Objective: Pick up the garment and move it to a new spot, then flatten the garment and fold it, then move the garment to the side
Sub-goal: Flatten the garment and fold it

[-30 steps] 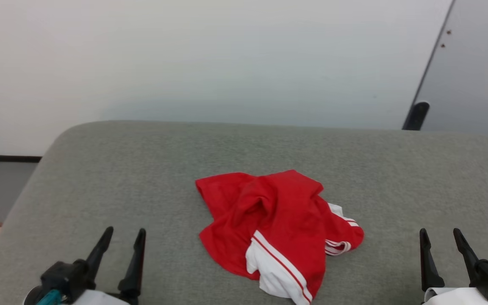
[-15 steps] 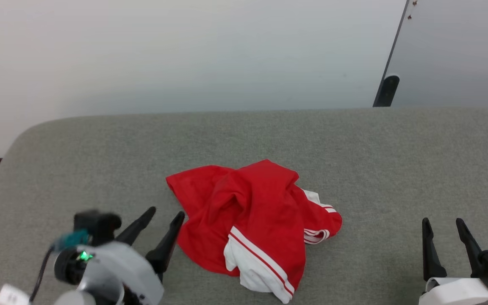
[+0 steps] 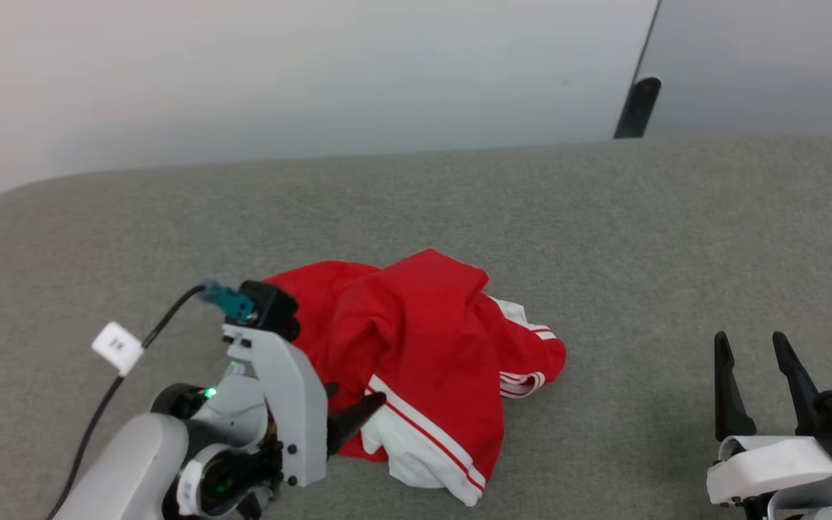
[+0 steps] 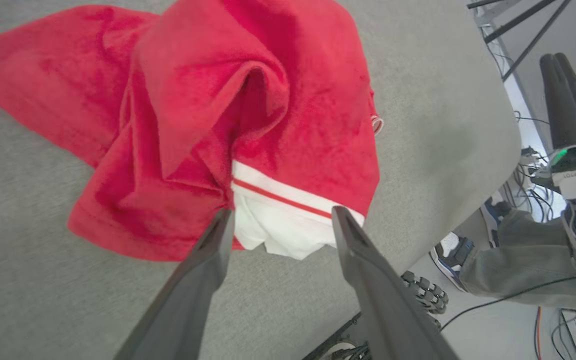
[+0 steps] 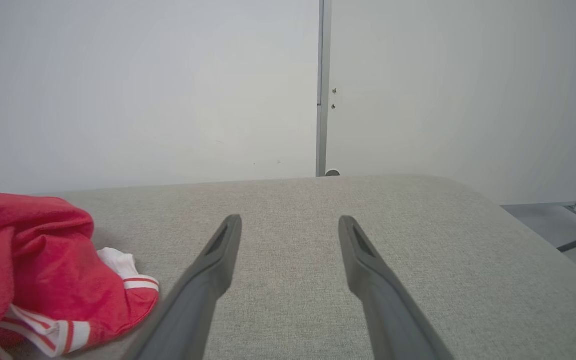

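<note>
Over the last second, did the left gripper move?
Yes. The left gripper swung right, up to the garment; its open fingers now flank the white sleeve.

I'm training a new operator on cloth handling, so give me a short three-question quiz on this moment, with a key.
1. True or false: the left tool is shut on the bright red soft-fabric shirt with white sleeves.
2. In the left wrist view, what lies between the left tool's fingertips? A) the shirt's white, red-striped sleeve B) a blue towel C) a wooden spoon
3. Fill in: the shirt lies ____ on the grey padded table, and the right tool is open, apart from it.
Key: 1 false, its jaws stand open. 2 A. 3 crumpled.
</note>
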`<state>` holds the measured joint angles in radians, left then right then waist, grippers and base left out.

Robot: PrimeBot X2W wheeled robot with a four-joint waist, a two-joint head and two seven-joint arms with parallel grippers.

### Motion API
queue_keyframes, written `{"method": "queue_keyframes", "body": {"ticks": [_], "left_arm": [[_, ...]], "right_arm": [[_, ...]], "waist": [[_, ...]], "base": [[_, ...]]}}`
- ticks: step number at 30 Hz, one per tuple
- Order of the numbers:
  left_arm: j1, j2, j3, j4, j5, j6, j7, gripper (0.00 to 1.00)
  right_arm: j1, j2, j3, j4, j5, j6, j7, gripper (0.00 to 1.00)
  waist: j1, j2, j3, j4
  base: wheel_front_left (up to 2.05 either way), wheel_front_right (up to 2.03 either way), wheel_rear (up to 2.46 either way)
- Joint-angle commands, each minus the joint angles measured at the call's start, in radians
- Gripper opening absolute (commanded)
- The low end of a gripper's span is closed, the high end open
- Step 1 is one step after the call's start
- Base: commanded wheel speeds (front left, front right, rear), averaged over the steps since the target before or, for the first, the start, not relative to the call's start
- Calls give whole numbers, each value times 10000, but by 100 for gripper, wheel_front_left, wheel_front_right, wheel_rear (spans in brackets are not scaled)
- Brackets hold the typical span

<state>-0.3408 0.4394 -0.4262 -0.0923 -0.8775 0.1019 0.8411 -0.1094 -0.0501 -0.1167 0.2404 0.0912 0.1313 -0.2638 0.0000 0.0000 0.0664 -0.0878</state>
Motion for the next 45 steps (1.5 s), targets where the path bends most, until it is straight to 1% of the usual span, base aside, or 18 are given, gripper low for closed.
{"method": "queue_keyframes", "body": {"ticks": [1, 7, 11, 15, 21, 26, 27, 28, 29, 31, 32, 33, 34, 38, 40, 45], "left_arm": [[-222, -12, -118, -42, -74, 142, 344, 100], [-548, 12, -331, 94, -99, 402, 1043, 100], [-678, 155, -500, 387, 82, 335, 1221, 100], [-735, 160, -606, 722, 57, 295, 1350, 100], [-836, 188, -756, 1200, 198, 113, 1269, 100], [-879, 101, -892, 1563, 194, -23, 1284, 100], [-893, 90, -922, 1601, 173, -64, 1319, 89], [-920, 79, -934, 1629, 159, -74, 1324, 65], [-942, 76, -939, 1651, 143, -111, 1320, 46], [-999, 77, -952, 1630, 103, -166, 1331, 29], [-1041, 80, -951, 1614, 82, -172, 1357, 15], [-1060, 100, -950, 1594, 77, -184, 1404, 4], [-1069, 124, -961, 1576, 73, -196, 1438, 0], [-1140, 175, -937, 1425, 23, -134, 1550, 0], [-1187, 295, -938, 1298, 62, -105, 1659, 0], [-1309, 850, -893, 795, 184, -192, 2032, 0]], "right_arm": [[-123, -4, 69, -1, 117, -10, -13, 100], [-259, -3, 165, 38, 272, -10, -13, 100], [-354, -3, 213, 51, 404, -10, -11, 100], [-437, -3, 241, 43, 451, -9, -13, 100], [-486, -3, 224, 66, 501, -10, -13, 100], [-540, -3, 245, 44, 513, -9, -13, 100], [-549, -3, 238, 41, 506, -10, -13, 100], [-555, -4, 223, 36, 497, -10, -13, 100], [-557, -4, 206, 31, 486, -10, -11, 100], [-568, -4, 170, 40, 450, -10, -13, 100], [-569, -4, 152, 44, 425, -10, -13, 100], [-566, -4, 138, 47, 413, -10, -11, 100], [-555, -4, 121, 49, 395, -10, -13, 100], [-486, -4, 92, 66, 368, -10, -13, 100], [-445, -4, 95, 58, 353, -10, -11, 100], [-345, -4, 45, 36, 324, -11, -13, 100]], "waist": [[0, 0, 278, -288], [0, 0, 570, -578], [0, 0, 759, -757], [0, 0, 884, -855], [0, 0, 999, -885], [0, 0, 1078, -832], [0, 0, 1085, -816], [0, 0, 1091, -796], [0, 0, 1090, -773], [0, 0, 1074, -727], [0, 0, 1060, -702], [0, 0, 1042, -674], [0, 0, 1017, -640], [0, 0, 909, -508], [0, 0, 861, -436], [0, 0, 743, -244]], "base": [[0, 0, 0], [0, 0, 0], [0, 0, 0], [0, 0, 0], [0, 0, 0], [0, 0, 0], [0, 0, 0], [0, 0, 0], [0, 0, 0], [0, 0, 0], [0, 0, 0], [0, 0, 0], [0, 0, 0], [0, 0, 0], [0, 0, 0], [0, 0, 0]]}}
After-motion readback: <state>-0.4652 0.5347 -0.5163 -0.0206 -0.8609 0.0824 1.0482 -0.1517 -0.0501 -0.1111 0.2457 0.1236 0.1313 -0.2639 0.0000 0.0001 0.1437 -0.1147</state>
